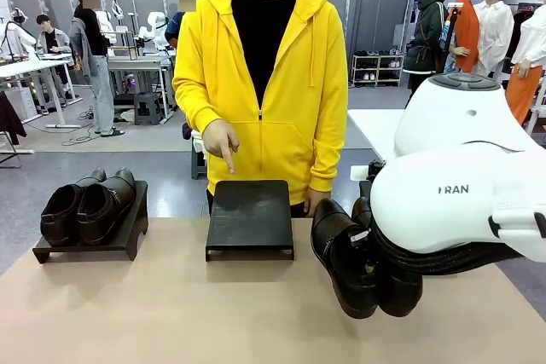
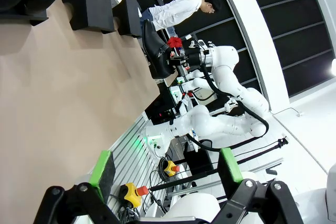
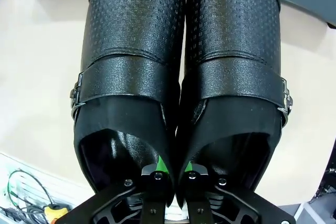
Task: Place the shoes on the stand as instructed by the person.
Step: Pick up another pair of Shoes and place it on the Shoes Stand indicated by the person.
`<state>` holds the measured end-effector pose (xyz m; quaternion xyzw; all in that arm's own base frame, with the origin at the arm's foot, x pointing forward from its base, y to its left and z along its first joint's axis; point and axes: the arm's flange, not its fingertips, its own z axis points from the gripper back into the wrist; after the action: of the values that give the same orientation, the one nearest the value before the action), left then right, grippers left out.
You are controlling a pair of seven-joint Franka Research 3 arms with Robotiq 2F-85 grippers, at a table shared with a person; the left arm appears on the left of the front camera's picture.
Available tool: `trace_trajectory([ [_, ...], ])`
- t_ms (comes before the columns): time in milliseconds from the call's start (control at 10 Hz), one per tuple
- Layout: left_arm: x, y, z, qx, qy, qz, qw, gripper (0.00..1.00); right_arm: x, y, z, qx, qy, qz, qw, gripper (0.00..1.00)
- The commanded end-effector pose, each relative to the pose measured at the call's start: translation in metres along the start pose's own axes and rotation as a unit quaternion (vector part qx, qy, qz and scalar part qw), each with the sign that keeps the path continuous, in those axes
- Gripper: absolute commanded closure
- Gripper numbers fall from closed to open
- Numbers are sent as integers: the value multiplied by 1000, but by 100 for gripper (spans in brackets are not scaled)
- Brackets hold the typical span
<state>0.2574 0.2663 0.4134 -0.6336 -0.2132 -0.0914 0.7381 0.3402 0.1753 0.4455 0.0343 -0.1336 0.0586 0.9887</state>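
Note:
My right gripper [image 3: 174,174] is shut on a pair of black shoes [image 1: 358,257], pinching their two inner walls together, one finger inside each shoe [image 3: 184,61]. The pair hangs just above the table at the right, toes pointing toward the robot's side; it also appears far off in the left wrist view [image 2: 156,51]. The person [image 1: 264,66] in the yellow hoodie points a finger down at the bare middle stand [image 1: 250,215]. Another pair of black shoes [image 1: 85,204] rests on the left stand [image 1: 94,240]. My left gripper [image 2: 167,170] is open, holding nothing.
The right arm's white body [image 1: 461,193] covers the table's right side. Other people and tables stand in the background. The tan tabletop [image 1: 171,313] spreads open in front of the stands.

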Motion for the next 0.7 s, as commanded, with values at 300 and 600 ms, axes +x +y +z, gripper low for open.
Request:
trace_trajectory([
  [300,-3,-3,-1,-3,-1,-11,1000,0,63,74,25,-23,-27,59,998,92],
  [600,-3,-3,-1,-3,-1,-11,1000,0,121,136,40,-54,-28,77,995,92],
])
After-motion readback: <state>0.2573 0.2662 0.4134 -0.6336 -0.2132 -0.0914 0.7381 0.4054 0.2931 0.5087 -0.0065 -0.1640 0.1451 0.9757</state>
